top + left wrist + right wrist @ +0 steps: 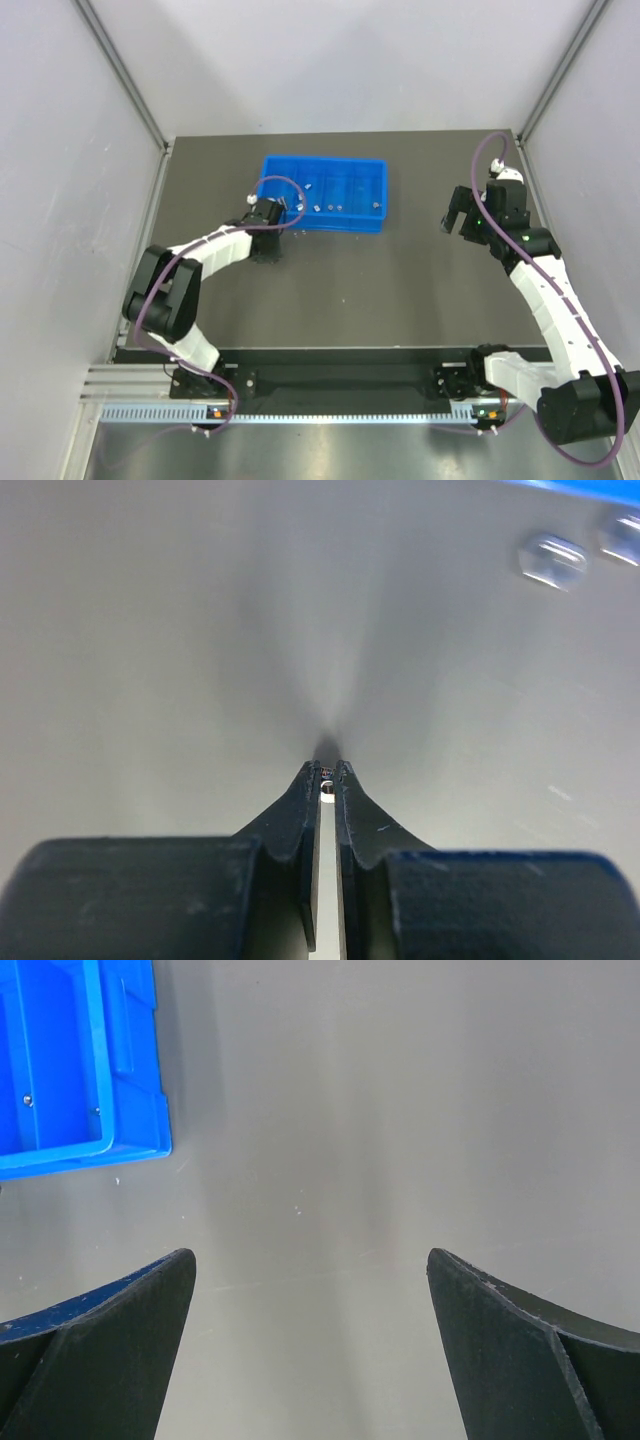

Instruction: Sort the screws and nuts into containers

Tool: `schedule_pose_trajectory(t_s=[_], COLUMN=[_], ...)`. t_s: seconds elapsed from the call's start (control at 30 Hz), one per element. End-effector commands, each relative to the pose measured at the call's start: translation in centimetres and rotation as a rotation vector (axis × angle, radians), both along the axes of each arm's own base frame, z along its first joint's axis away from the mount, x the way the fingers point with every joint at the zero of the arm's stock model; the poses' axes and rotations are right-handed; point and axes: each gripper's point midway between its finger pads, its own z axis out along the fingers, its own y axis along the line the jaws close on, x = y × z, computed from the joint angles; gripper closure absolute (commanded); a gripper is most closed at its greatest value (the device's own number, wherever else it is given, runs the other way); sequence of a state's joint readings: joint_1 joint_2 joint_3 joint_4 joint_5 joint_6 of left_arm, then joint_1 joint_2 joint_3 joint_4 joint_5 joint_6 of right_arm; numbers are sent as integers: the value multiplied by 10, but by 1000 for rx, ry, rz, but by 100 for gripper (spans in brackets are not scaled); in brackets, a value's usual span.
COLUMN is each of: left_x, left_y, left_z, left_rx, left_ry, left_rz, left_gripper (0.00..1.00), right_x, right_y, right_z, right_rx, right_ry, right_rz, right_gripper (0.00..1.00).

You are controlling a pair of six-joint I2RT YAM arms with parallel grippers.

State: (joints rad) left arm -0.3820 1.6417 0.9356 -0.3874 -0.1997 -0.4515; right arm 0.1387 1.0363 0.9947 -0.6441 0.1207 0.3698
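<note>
My left claw [327, 772], low on the desk [330, 300] beside the near-left corner of the blue tray [340, 228], pinches a tiny silvery piece [327, 786] at its very tips. I judge it could slip free when lifted. My right claw [310, 1260] hangs wide apart, right of the tray.

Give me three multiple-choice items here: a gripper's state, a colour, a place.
1. The right gripper is: A shut on a screw; B shut on a nut; C open.
2. The tray is: A red; B blue; C green.
3. Closer to the tray is: A the left gripper; B the right gripper; C neither.
Answers: 1 C, its fingers stand wide apart with nothing between. 2 B, plainly blue from above. 3 A, it sits by the tray's near left corner.
</note>
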Motion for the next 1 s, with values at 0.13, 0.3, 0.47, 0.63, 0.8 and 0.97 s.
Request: schedule_pose_trajectory(t_s=[0.13, 0.3, 0.47, 0.63, 0.8, 0.97], left_x=[35, 71, 106, 139, 149, 144], left_y=[-90, -157, -211, -245, -258, -262], left_z=[120, 195, 190, 171, 147, 154], left_rx=[-211, -354, -381, -390, -367, -386], left_ry=[-295, -490, -492, -487, -465, -477], left_rz=[-106, -225, -322, -334, -356, -391], left_gripper=[100, 100, 100, 100, 99, 69], right_x=[9, 8, 7, 2, -2, -6], right_y=[-2, -5, -9, -13, -17, -20], right_z=[14, 16, 13, 14, 22, 23], right_rx=[19, 15, -1, -9, -18, -25], right_ry=[-57, -68, -63, -61, -80, -79], right_rz=[-22, -37, -52, -65, -75, -82], right_gripper=[0, 0, 0, 0, 0, 0])
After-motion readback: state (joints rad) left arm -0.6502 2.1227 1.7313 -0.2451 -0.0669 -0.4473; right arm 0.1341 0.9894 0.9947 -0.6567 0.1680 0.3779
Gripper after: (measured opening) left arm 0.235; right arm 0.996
